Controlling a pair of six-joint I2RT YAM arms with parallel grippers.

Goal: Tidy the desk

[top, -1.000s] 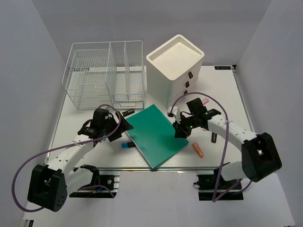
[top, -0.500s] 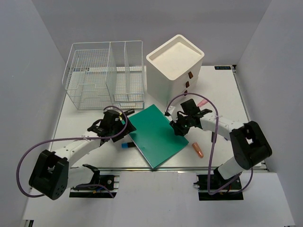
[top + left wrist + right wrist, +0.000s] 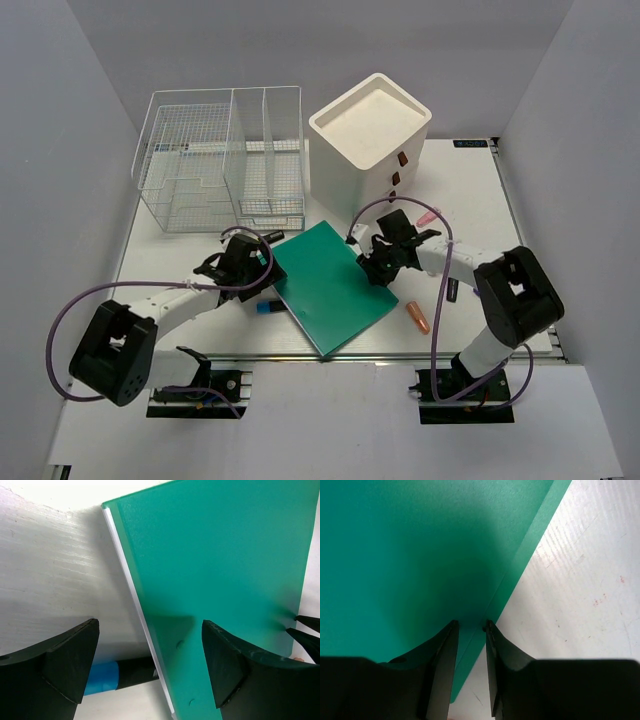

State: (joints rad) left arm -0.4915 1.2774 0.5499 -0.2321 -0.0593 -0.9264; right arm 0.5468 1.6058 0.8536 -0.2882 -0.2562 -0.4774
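The desk (image 3: 478, 200) is a white tabletop with a metal rail at its near edge. A green book (image 3: 325, 285) lies at its middle. My left gripper (image 3: 258, 268) is wide open, its jaws straddling the book's left edge (image 3: 145, 630) over a black marker with a blue cap (image 3: 107, 675). My right gripper (image 3: 373, 267) is at the book's right edge. Its jaws stand a narrow gap apart over that edge (image 3: 470, 630), clamping nothing.
A wire basket (image 3: 220, 160) stands at the back left and a white drawer box (image 3: 370, 140) at the back middle. Loose items lie about: a black marker (image 3: 268, 237), a pink marker (image 3: 430, 214), an orange pen (image 3: 418, 317) and a black stick (image 3: 452, 290).
My left gripper has moved right to the book's left edge. My right gripper has moved left and slightly away from me to the book's right edge. The book has not visibly moved.
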